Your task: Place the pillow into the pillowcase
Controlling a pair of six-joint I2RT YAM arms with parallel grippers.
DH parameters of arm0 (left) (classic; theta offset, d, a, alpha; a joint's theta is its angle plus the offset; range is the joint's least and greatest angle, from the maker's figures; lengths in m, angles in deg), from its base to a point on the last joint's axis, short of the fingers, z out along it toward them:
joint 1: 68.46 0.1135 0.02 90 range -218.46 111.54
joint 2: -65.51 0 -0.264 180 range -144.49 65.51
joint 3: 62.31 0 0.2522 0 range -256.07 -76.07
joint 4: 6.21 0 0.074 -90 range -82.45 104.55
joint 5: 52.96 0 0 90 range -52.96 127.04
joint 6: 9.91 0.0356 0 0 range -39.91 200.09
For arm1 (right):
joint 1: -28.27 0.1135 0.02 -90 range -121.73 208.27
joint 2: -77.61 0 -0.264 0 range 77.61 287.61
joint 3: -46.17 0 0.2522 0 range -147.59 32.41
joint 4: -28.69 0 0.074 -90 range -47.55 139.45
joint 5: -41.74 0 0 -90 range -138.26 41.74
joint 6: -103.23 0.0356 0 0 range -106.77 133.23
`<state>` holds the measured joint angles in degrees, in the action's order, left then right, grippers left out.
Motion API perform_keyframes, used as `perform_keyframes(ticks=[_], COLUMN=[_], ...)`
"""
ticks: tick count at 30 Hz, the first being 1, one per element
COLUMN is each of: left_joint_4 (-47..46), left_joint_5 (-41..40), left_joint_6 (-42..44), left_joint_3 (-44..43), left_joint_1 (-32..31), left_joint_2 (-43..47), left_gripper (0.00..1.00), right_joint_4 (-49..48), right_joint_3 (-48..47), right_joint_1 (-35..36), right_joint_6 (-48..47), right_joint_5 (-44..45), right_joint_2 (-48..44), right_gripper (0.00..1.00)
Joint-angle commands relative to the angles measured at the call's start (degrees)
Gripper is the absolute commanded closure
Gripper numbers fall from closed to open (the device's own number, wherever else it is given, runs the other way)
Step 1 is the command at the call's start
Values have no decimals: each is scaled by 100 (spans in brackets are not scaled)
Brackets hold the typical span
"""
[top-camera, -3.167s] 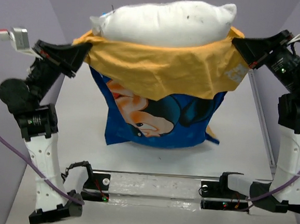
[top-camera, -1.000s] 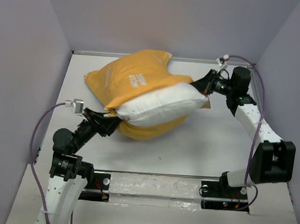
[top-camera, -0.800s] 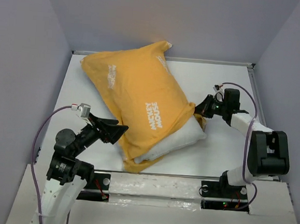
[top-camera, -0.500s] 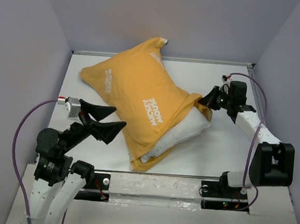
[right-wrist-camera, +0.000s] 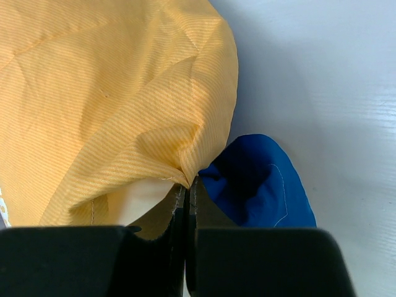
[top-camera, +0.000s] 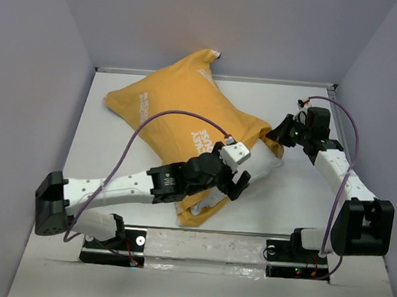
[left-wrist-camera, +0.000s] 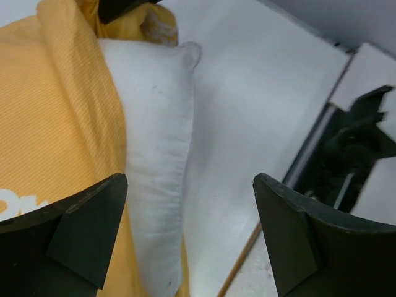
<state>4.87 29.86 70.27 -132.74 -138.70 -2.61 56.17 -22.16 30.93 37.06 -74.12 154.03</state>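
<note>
The orange-yellow pillowcase point(top-camera: 180, 119) lies slantwise on the table with the pillow inside. A strip of the white pillow point(top-camera: 260, 164) sticks out along its right-hand open edge. My left gripper point(top-camera: 233, 187) reaches across from the left and hovers open over that strip. In the left wrist view the pillow point(left-wrist-camera: 158, 148) lies beside the pillowcase point(left-wrist-camera: 55, 124), and the gripper point(left-wrist-camera: 189, 210) holds nothing. My right gripper point(top-camera: 277, 133) is shut on the pillowcase's mouth corner. Up close, the right gripper point(right-wrist-camera: 187, 187) pinches orange pillowcase point(right-wrist-camera: 111, 93) fabric, with its blue face point(right-wrist-camera: 263, 179) folded beside.
Purple walls close in the white table point(top-camera: 304, 205) at back and sides. A metal rail point(top-camera: 211, 246) with the arm mounts runs along the near edge. The right arm's black base point(left-wrist-camera: 359, 142) stands to the right of the left gripper.
The pillowcase with the pillow came down and settled on the table. My left arm swung from the left side over to the pillow's exposed edge, jaws open. The right gripper kept its hold.
</note>
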Motion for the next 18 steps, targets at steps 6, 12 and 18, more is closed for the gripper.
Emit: perform_keyframes(ticks=[6,12,18], left_joint_4=[83,836,752], left_joint_5=[-2488,-2500,-2381], left_joint_6=[1323,1773,1852], left_joint_3=[-1283,-2171,-2121], left_joint_1=[-122,-122,-122], left_joint_2=[-2254,-3566,-3673], left_gripper=[10,1,33], right_joint_4=[-387,-387,-343], right_joint_3=[-54,209,149], right_joint_1=[-28,-28,-28], right_joint_6=[113,78,68], right_joint_5=[-269,63,117], right_joint_2=[-110,-268,-417], right_gripper=[99,95,92])
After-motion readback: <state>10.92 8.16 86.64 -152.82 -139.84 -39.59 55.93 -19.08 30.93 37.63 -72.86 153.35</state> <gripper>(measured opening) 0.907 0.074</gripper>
